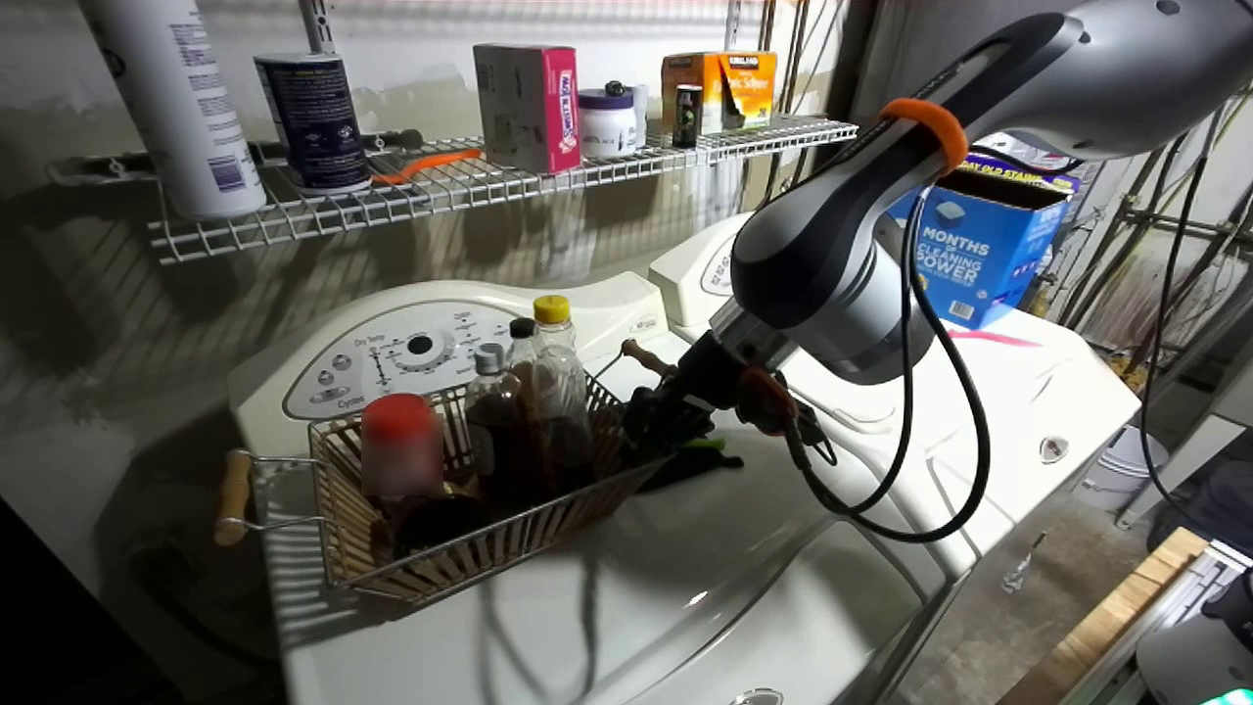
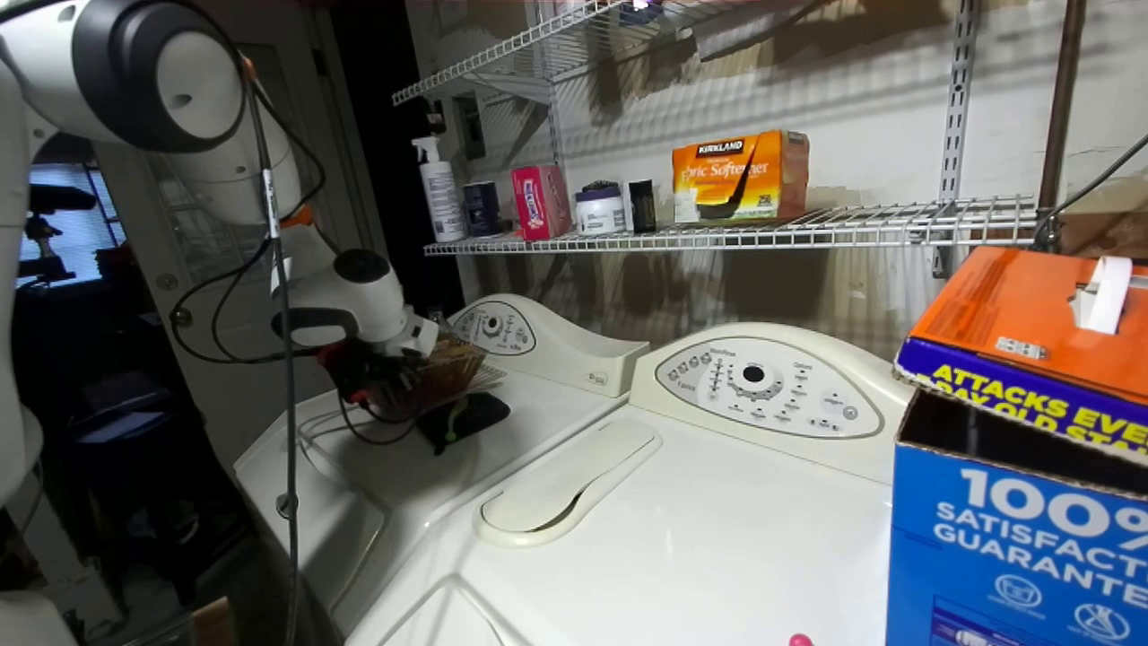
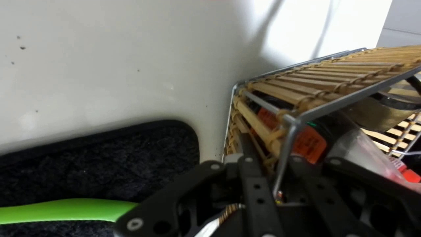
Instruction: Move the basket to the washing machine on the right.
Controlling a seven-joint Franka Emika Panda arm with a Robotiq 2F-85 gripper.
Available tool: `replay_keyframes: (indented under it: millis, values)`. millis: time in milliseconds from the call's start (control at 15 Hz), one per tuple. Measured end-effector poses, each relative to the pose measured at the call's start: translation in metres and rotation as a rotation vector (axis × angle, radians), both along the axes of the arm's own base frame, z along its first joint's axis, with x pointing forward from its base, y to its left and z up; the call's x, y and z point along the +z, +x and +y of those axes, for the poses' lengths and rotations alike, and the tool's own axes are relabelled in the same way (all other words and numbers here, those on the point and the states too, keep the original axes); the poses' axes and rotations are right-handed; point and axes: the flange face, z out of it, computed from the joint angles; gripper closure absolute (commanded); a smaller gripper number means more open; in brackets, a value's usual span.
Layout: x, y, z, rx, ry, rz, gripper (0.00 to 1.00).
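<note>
The basket (image 1: 587, 524) is wicker and metal wire with wooden side handles. It stands on the white machine at the left and holds several bottles and a red-lidded jar. It also shows in an exterior view (image 2: 457, 370), partly behind the gripper. In the wrist view its corner and slatted side (image 3: 332, 80) lie at the right. My gripper (image 3: 269, 144) has one finger outside and one inside the basket's end wall and looks shut on that wall and rim. The gripper also shows dark at that end (image 1: 661, 426). The washing machine on the right (image 2: 700, 520) stands beside the first machine.
A black rest with a green-handled tool (image 3: 65, 210) lies beside the basket. A blue carton (image 1: 989, 245) stands on the right machine. A wire shelf (image 1: 431, 191) with boxes and bottles hangs above both. Raised control panels (image 2: 753, 381) run along the back.
</note>
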Motion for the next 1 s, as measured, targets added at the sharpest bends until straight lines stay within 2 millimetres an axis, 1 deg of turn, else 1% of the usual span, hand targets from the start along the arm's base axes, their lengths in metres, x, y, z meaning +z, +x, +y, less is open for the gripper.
replay_keyframes:
  millis: [333, 733, 1000]
  values:
    - [0.011, -0.005, -0.007, 0.006, 0.007, -0.038, 0.98]
    - [0.015, -0.013, -0.016, 0.006, -0.001, -0.063, 0.98]
    - [0.03, -0.013, -0.025, -0.009, 0.018, -0.085, 0.98]
